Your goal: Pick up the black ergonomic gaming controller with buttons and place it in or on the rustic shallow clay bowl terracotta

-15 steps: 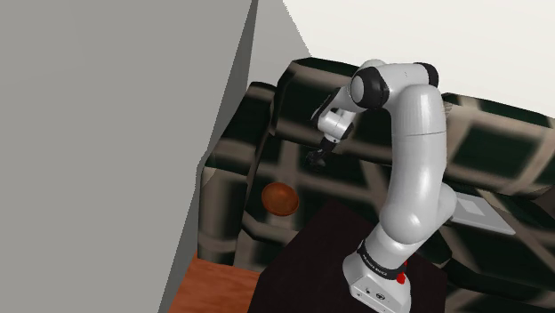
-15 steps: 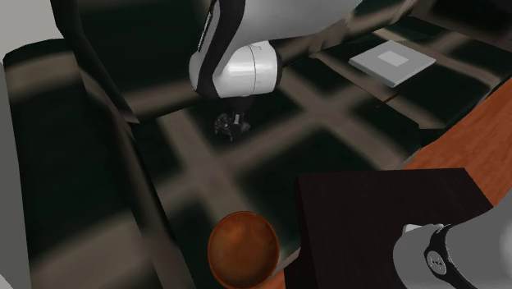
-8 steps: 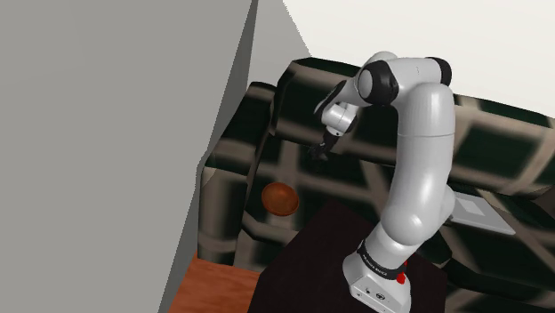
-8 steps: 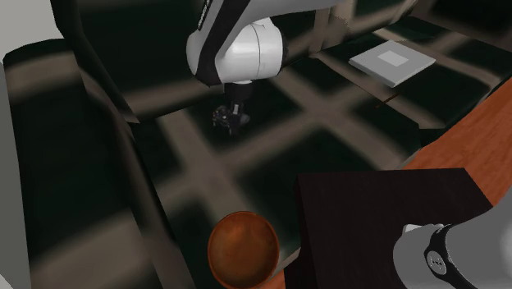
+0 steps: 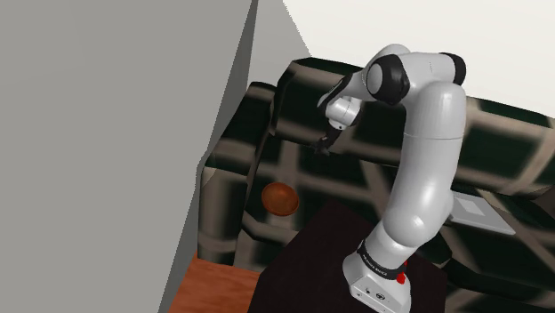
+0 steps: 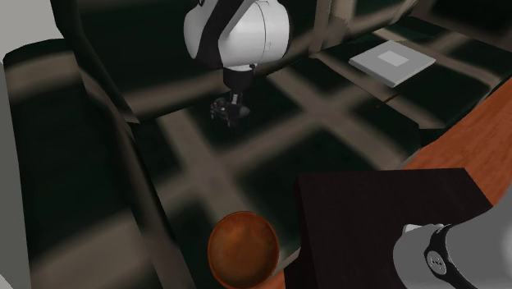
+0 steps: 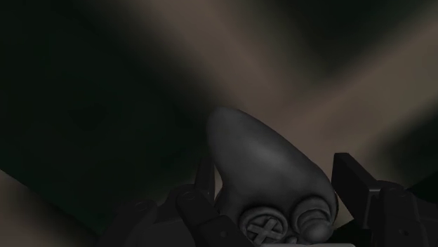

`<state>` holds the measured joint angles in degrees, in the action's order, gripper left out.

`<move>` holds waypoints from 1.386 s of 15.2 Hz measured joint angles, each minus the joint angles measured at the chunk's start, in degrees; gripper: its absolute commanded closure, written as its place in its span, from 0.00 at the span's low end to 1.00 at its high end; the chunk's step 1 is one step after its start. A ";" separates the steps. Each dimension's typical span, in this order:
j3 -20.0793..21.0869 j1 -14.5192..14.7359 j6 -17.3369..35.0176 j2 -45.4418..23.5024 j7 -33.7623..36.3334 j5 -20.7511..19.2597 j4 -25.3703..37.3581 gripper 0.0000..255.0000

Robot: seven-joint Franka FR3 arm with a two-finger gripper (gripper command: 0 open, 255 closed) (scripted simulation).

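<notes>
The gripper hangs over the dark plaid sofa, its fingers pinching the black controller. In the wrist view one rounded grip of the controller juts out ahead of the fingers, with buttons showing near the fingers' base. In the second exterior view the held controller sits toward the back of the seat cushion, near the line where the seat meets the backrest, with bare cushion all around it.

The reddish-brown bowl rests well apart from it, at the seat's front edge. It is hemmed in there between the sofa's armrest on that view's left and the corner of the dark stand just beside it on the right. The stretch of seat between gripper and bowl lies open.

A flat grey slab lies farther along the seat, toward its back and above the reddish floor. In the shoulder view a grey wall rises close by the armrest.
</notes>
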<state>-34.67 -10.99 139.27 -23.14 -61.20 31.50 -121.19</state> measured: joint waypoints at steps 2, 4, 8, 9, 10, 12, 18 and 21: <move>-0.62 2.40 1.53 2.82 1.87 -1.32 -3.52 1.00; -1.02 5.26 3.73 5.78 4.38 -2.71 -7.64 1.00; -1.74 11.10 8.04 12.15 11.06 -6.76 -15.76 1.00; -1.93 12.12 9.10 13.66 12.46 -7.84 -17.75 1.00; -1.92 13.19 10.21 14.99 14.04 -8.81 -19.62 1.00; -1.62 15.69 12.26 17.72 18.45 -11.30 -23.10 1.00; 1.16 20.46 17.13 25.64 33.48 -20.65 -32.60 1.00; 4.30 21.62 18.85 28.81 41.50 -24.94 -36.45 1.00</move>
<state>-30.37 10.64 158.11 5.67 -19.70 6.57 -157.64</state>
